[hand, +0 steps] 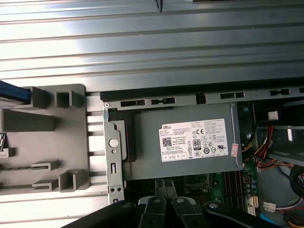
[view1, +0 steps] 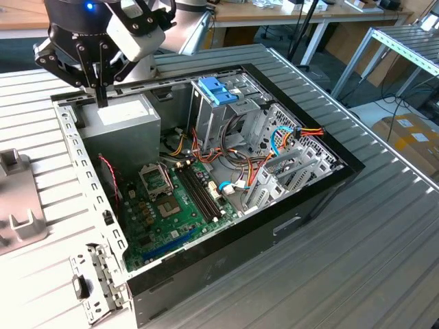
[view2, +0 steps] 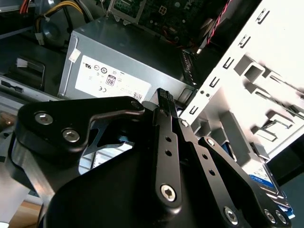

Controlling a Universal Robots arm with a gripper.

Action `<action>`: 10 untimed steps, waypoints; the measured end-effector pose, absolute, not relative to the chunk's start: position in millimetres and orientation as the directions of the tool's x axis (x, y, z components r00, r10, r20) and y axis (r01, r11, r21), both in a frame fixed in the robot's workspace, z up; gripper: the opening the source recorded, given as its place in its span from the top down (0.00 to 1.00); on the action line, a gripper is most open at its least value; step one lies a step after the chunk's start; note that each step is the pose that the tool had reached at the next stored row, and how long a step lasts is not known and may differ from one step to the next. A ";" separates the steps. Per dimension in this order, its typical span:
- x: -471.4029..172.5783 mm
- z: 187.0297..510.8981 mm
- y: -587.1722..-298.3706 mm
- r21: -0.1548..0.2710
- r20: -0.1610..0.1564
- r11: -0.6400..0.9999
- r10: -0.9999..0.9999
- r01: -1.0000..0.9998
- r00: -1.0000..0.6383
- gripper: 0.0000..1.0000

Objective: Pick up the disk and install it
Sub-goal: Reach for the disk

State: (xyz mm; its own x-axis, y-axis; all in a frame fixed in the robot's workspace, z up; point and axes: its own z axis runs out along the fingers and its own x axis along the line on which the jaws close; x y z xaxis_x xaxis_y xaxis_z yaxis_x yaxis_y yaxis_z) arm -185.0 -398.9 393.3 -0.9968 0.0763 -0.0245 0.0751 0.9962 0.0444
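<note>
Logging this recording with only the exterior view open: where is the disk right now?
Observer: In the second wrist view the disk lies at the grey fixture, outside the case.
Operator: Does the pincer hold it?
Observer: No. In that view the pincer is shut on nothing, over the power supply and apart from the disk.
Operator: Is the disk in the first wrist view too?
Observer: A blue strip lies on the fixture there, probably the disk's rail.
</note>
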 end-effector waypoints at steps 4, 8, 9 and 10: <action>-186.9 393.3 -398.9 0.044 -0.024 0.996 0.076 0.075 -0.997 0.89; -188.8 393.3 -398.9 0.044 -0.024 0.996 0.076 0.075 -0.997 0.89; -189.3 393.3 -398.9 0.044 -0.024 0.996 0.076 0.075 -0.997 0.89; -189.8 393.3 -398.9 0.044 -0.024 0.996 0.076 0.075 -0.997 0.89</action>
